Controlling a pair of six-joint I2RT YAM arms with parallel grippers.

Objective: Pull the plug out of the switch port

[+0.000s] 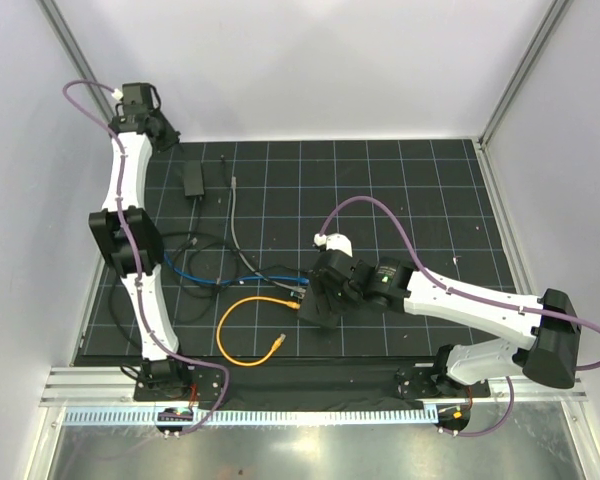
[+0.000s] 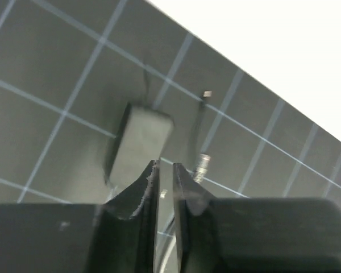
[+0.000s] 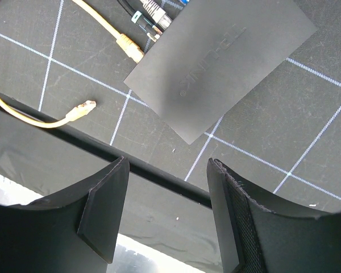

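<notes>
The switch (image 3: 221, 62) is a flat matte-black box lying on the gridded mat; in the top view it (image 1: 318, 318) sits half under my right gripper (image 1: 332, 283). Its long edge holds several plugs: a yellow plug (image 3: 129, 48), a dark one with a metal collar (image 3: 153, 14), and a blue cable (image 1: 205, 275) running in. My right gripper (image 3: 167, 165) hovers open just short of the box's near corner, nothing between its fingers. My left gripper (image 1: 173, 138) is far off at the back left, its jaws (image 2: 165, 168) parted by a narrow gap and empty.
A small black power adapter (image 2: 139, 142) lies just ahead of the left fingers, with a metal barrel plug (image 2: 202, 166) beside it. A grey cable (image 1: 237, 225) runs from there toward the switch. The yellow cable's loose end (image 3: 82, 111) lies near the mat's front edge (image 3: 159, 173).
</notes>
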